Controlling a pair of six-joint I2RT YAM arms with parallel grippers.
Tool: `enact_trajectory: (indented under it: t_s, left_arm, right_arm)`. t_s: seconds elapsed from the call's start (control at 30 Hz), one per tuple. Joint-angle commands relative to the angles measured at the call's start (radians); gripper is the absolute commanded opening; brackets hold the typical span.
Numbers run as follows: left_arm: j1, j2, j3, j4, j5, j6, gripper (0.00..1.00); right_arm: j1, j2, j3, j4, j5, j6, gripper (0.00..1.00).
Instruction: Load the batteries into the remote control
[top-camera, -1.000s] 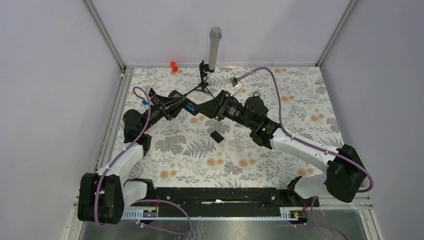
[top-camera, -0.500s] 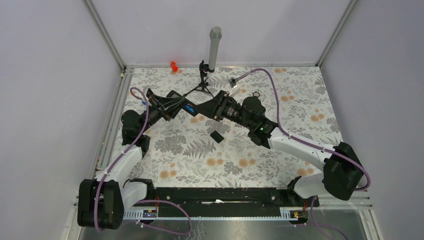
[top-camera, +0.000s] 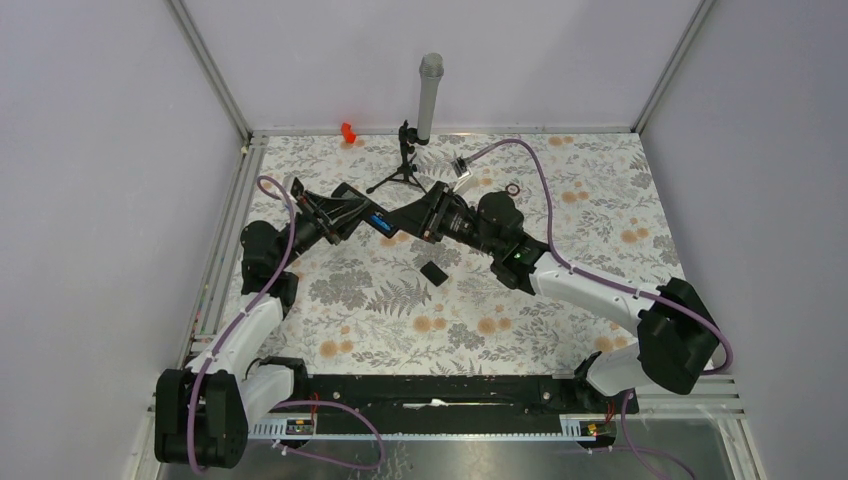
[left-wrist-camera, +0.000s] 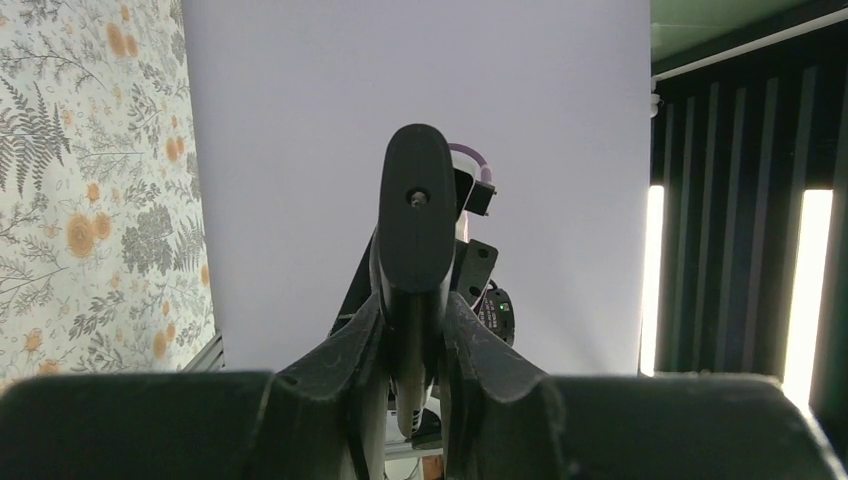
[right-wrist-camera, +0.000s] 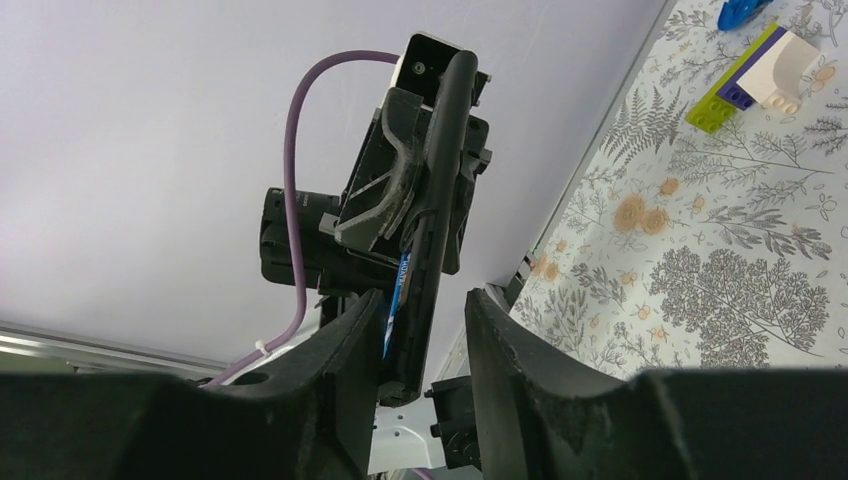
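My left gripper (top-camera: 345, 212) is shut on the black remote control (top-camera: 365, 213) and holds it above the table. In the left wrist view the remote (left-wrist-camera: 415, 220) stands end-on between the fingers (left-wrist-camera: 340, 350). A blue battery (top-camera: 380, 220) shows in its open back, and also in the right wrist view (right-wrist-camera: 401, 285). My right gripper (top-camera: 413, 222) is open. In the right wrist view its jaws (right-wrist-camera: 422, 335) straddle the free end of the remote (right-wrist-camera: 432, 200), which sits close to the left finger. The black back cover (top-camera: 433, 272) lies on the table below.
A black tripod stand (top-camera: 403, 172) with a grey cylinder (top-camera: 429, 95) stands at the back. A red piece (top-camera: 347, 131) and a ring (top-camera: 512, 188) lie near it. Toy bricks (right-wrist-camera: 755, 70) and a blue lump (right-wrist-camera: 742, 10) lie by the left rail.
My right gripper has narrowed its jaws around the remote's free end. My left arm has shifted slightly, still holding the remote.
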Motion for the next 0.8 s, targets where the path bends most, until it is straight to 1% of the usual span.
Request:
enact_trajectory:
  t_s: [0.0, 0.03, 0.1, 0.13, 0.17, 0.23, 0.3, 0.37, 0.5, 0.57, 0.77]
  left_arm:
    - [-0.006, -0.047, 0.042, 0.063, 0.042, 0.031, 0.00]
    - [-0.006, -0.050, 0.046, 0.043, 0.041, 0.060, 0.00]
    - [-0.005, -0.060, 0.060, -0.019, 0.038, 0.140, 0.00]
    - [-0.004, -0.076, 0.081, -0.103, 0.034, 0.253, 0.00]
    - [-0.004, -0.084, 0.093, -0.147, 0.033, 0.308, 0.00]
    - [-0.005, -0.098, 0.113, -0.220, 0.035, 0.420, 0.00]
    - [-0.005, -0.109, 0.137, -0.290, 0.039, 0.501, 0.00]
    - [-0.005, -0.116, 0.154, -0.326, 0.049, 0.550, 0.00]
    - [-0.005, -0.125, 0.168, -0.333, 0.064, 0.576, 0.00]
    - [-0.005, -0.126, 0.172, -0.333, 0.065, 0.578, 0.00]
    - [-0.005, -0.123, 0.169, -0.312, 0.072, 0.553, 0.00]
  right_arm:
    - [-0.003, 0.014, 0.029, -0.019, 0.003, -0.007, 0.45]
    - [-0.006, 0.010, 0.029, -0.021, 0.001, -0.013, 0.50]
    - [-0.014, -0.008, 0.017, -0.004, -0.018, -0.040, 0.67]
    - [-0.031, -0.034, -0.020, 0.047, -0.033, -0.060, 0.80]
    - [-0.037, -0.050, -0.034, 0.075, -0.037, -0.064, 0.83]
    - [-0.048, -0.080, -0.073, 0.120, -0.053, -0.079, 0.86]
    - [-0.054, -0.097, -0.081, 0.125, -0.082, -0.108, 0.85]
    - [-0.055, -0.105, -0.082, 0.105, -0.110, -0.146, 0.84]
    - [-0.055, -0.108, -0.084, 0.064, -0.160, -0.210, 0.80]
    - [-0.055, -0.102, -0.086, 0.063, -0.183, -0.218, 0.75]
    - [-0.055, -0.051, -0.064, 0.044, -0.238, -0.225, 0.54]
